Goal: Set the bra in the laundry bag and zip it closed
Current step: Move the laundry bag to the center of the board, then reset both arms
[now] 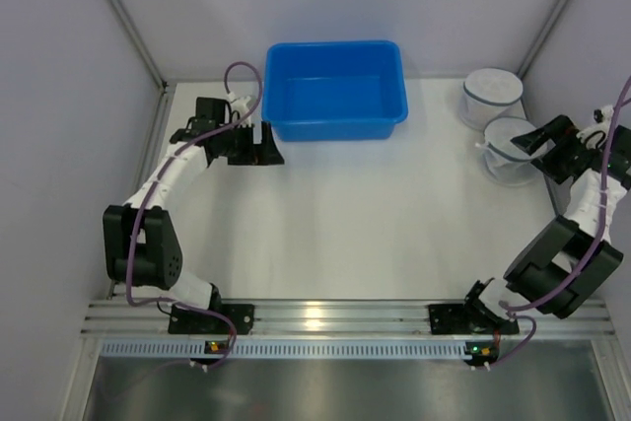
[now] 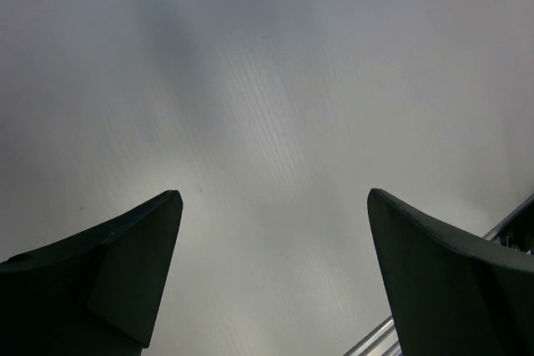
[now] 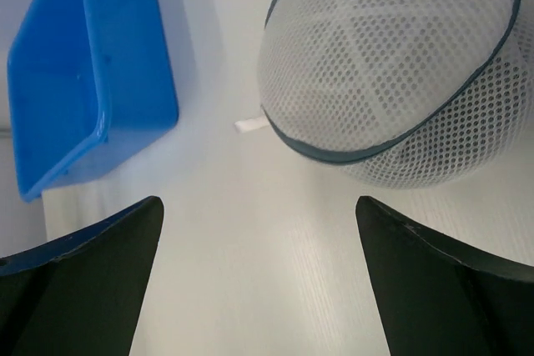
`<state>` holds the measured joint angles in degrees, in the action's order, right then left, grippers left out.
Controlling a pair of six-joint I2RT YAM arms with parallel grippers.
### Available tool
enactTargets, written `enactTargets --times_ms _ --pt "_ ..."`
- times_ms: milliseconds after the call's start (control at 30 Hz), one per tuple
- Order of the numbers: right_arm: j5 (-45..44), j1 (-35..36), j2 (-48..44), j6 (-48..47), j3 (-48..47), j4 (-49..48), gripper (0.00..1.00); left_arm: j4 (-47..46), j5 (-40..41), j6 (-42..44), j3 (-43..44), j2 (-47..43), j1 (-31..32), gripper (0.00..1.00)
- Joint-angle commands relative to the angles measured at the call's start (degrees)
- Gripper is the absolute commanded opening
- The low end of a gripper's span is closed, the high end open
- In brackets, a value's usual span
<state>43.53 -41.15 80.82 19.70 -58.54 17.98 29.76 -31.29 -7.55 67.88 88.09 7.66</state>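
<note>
White mesh dome-shaped laundry bag (image 3: 392, 81) with dark trim is sitting at the far right of the white table (image 1: 345, 224), and its little white tag (image 3: 250, 125) is too small to read. Right gripper (image 3: 259, 213) is hovering just beside it, jaws spread and holding nothing. Left gripper (image 2: 275, 196) is gaping too, by the blue plastic tub (image 1: 335, 91), with bare tabletop lying between the two.

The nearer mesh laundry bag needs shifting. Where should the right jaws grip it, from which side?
Probably the dark seam band of the mesh laundry bag, approached from the right gripper side: it bulges towards the open jaws; the dome offers no edge.
</note>
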Motion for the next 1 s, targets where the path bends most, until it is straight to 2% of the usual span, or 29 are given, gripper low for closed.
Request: enactTargets --times_ms 0,133,233,267,333,367,567,767,967 --pt "3.31 -0.43 -3.56 -18.46 -7.1 18.47 0.99 2.23 3.76 3.85 2.96 -1.78 -2.03 0.98" --pt "6.48 2.81 -3.39 -26.2 -11.76 23.59 0.99 4.77 13.25 8.94 2.44 -3.1 -2.12 0.98" --pt "4.12 10.89 -3.65 -26.3 -11.16 21.15 0.99 6.45 18.44 10.71 1.82 -3.54 -2.12 0.98" --pt "0.54 17.0 -4.26 -26.47 -10.54 20.09 0.99 6.8 19.59 11.15 0.78 -4.59 -2.12 0.98" --pt "-3.87 24.15 -4.44 -27.61 -8.7 17.2 1.0 6.8 20.56 11.68 -0.63 -5.91 -2.12 0.98" --pt "-7.2 31.23 -4.18 -27.96 -8.26 16.74 0.99 7.33 20.3 11.94 -1.68 -6.79 -2.12 0.98" --pt "-14.94 48.85 -0.4 -29.89 -5.54 13.23 0.99 7.68 20.74 12.3 -6.08 -7.85 -2.12 0.98" --pt "-18.04 56.17 -1.1 -31.57 -0.79 11.56 0.99 7.77 20.83 12.74 -8.64 -8.29 -2.04 0.98" --pt "-18.22 57.23 -2.85 -31.83 -0.08 11.55 0.99 7.6 18.11 12.65 -8.9 -10.83 -2.12 0.98"
